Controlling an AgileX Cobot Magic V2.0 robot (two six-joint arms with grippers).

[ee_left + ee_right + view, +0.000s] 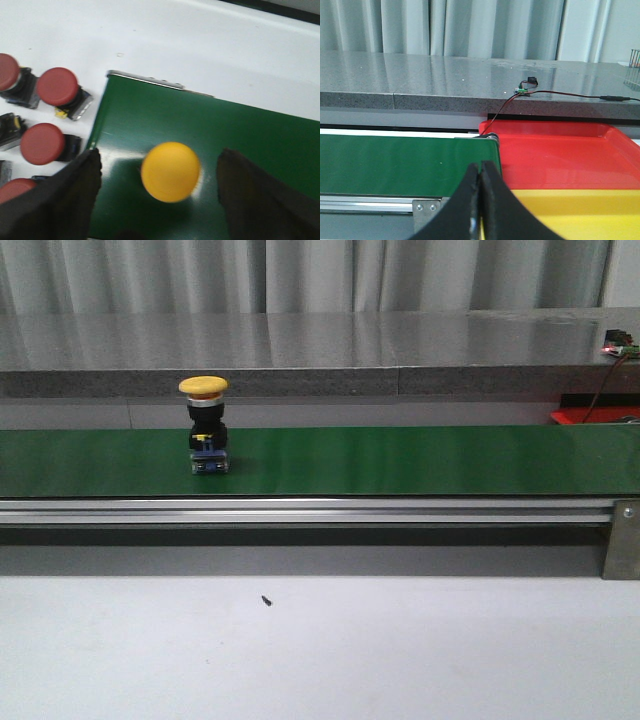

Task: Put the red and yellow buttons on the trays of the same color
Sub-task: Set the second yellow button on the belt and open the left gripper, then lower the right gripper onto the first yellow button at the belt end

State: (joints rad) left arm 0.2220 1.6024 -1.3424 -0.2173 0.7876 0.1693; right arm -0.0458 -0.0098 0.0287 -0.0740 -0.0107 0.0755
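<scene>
— While the left claw point(159, 200) hangs spread wide, what sits between its black fingers point(65, 200)?
— A yellow mushroom-cap push button point(170, 171), standing upright on the green conveyor belt point(240, 145), untouched by either finger. Beside the belt's end, red mushroom-cap buttons point(57, 86) lie on the white bench point(200, 45).
— And the right claw point(480, 200)?
— Pressed together, holding nothing. Beyond it lie a yellow plastic tray point(580, 212), then a red plastic tray point(560, 155) by the belt's end, then a grey stone ledge point(420, 75).
</scene>
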